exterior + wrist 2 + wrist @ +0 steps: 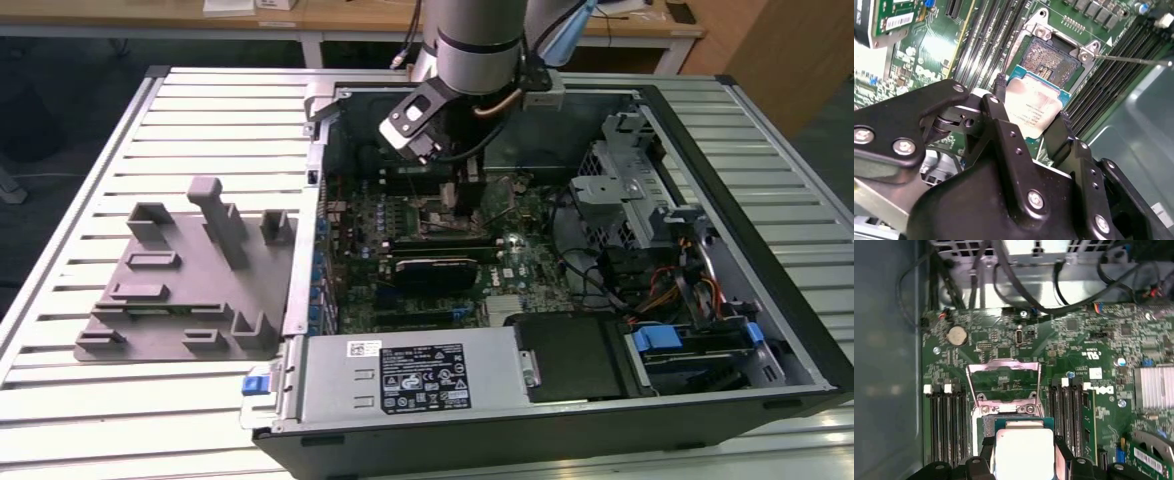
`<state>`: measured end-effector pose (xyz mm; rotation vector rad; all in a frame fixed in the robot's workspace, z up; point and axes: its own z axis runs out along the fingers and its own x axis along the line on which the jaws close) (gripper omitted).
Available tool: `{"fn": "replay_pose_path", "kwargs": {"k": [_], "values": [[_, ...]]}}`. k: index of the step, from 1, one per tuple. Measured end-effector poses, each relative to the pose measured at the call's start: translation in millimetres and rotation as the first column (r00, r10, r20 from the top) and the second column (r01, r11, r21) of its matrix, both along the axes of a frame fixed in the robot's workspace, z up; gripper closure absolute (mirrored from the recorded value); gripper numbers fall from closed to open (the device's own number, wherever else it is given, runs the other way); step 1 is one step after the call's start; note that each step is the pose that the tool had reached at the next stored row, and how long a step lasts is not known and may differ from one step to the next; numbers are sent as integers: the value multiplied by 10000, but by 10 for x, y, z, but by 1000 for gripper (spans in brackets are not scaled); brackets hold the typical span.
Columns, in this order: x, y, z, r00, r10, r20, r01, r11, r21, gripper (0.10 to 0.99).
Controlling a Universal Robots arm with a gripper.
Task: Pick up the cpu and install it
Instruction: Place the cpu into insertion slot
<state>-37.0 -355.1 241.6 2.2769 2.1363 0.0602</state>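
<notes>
Silver-grey metal lid on a green substrate: the cpu (1031,107), judged light, rigid and slick on top, with a fragile underside, so best taken by two opposite edges only. Held so now, the gripper (1029,120) is clamped on those edges with the chip just over the open socket (1046,57), not yet seated; in the exterior view this falls about eleven o'clock within the computer case (561,425)

Metal, plastic and lacquered board in an opened machine.
The cpu (1033,102) has a smooth satin-silver metal lid. The gripper (1029,119) is matt black with bright steel screws, and the motherboard (1004,340) is glossy green. The computer case (601,115) is dull grey sheet metal. The fixture block (174,290) is matt grey plastic, and the table (80,400) is ribbed pale metal.
</notes>
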Motion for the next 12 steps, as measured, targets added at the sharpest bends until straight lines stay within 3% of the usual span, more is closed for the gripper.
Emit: {"fn": "replay_pose_path", "kwargs": {"k": [3, 8, 10, 12], "values": [[0, 0, -2, 9990, -443, -1, 443, 9990, -1, 541], [0, 1, -29, 9989, -476, 1, 476, 9989, 1, 541], [-3, 1, -56, 9994, -357, 0, 357, 9994, 7, 541], [-18, 1, -114, 9998, 214, 0, -214, 9998, 26, 541]]}}
